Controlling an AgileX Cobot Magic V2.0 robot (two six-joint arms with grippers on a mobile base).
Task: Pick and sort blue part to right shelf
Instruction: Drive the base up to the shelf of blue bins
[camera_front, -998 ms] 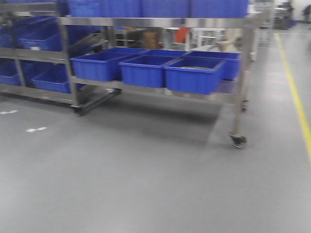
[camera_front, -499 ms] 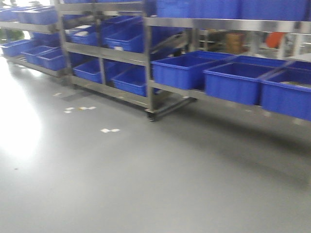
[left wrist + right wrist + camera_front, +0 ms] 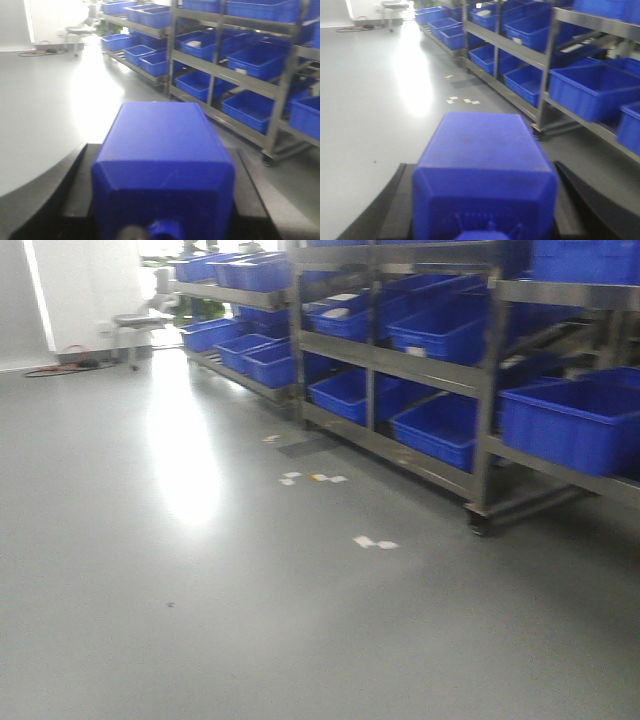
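Facing a warehouse aisle, the front camera shows a glossy grey floor (image 3: 200, 640) with a bright patch of glare and a few small white tape marks (image 3: 373, 542). Tall bare-metal shelving racks (image 3: 482, 390) run along the right side into the distance. They carry open rectangular blue plastic bins (image 3: 575, 425) on several levels. Neither arm appears in this view.

The left wrist camera looks along the left hand (image 3: 162, 147). Its black fingers (image 3: 75, 200) are closed against both sides of a solid blue bottle-shaped block (image 3: 162, 150). The block lies lengthwise between them, with its flat base pointing away toward the racks and its sloped shoulders and short neck nearest the lens.

The right wrist camera shows much the same. The right hand (image 3: 480, 164) grips a second solid blue bottle-shaped block (image 3: 482, 150) the same way, base pointing away. A ribbed collar and the edge of a cap sit at the bottom of the frame.

Both blocks are held in the air above the floor, well apart from the racks. From these angles I cannot tell which of the two is taller.
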